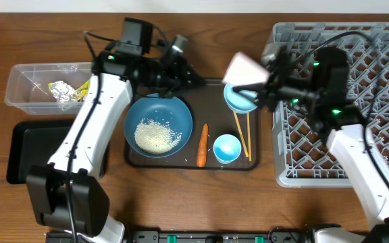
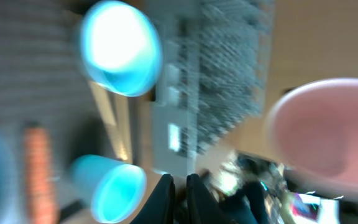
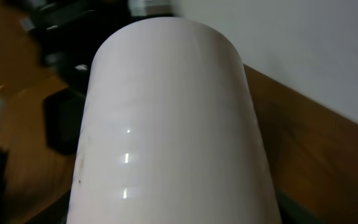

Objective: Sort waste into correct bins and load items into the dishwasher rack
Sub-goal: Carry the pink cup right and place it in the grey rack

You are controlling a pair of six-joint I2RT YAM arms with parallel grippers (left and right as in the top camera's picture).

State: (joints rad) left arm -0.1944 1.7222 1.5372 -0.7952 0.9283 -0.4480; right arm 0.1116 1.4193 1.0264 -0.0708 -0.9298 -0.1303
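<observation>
My right gripper [image 1: 267, 82] is shut on the pink cup [image 1: 244, 68] and holds it tilted in the air between the brown tray and the grey dishwasher rack [image 1: 356, 101]. The cup fills the right wrist view [image 3: 166, 124] and hides the fingers. My left gripper [image 1: 193, 76] is shut and empty over the tray's back edge; its fingers show in the left wrist view [image 2: 179, 194]. On the tray are the dark-blue bowl [image 1: 174, 108] with rice [image 1: 157, 135], a carrot [image 1: 202, 145], chopsticks [image 1: 242, 135], a light-blue bowl [image 1: 237, 100] and a small one [image 1: 227, 148]. No white paper shows.
The clear tub [image 1: 26, 81] at the far left holds the foil ball [image 1: 62, 92] and the yellow-green wrapper [image 1: 81, 89]. The black tray [image 1: 29, 152] lies in front of it. The brown serving tray [image 1: 218, 91] sits mid-table. The left wrist view is blurred.
</observation>
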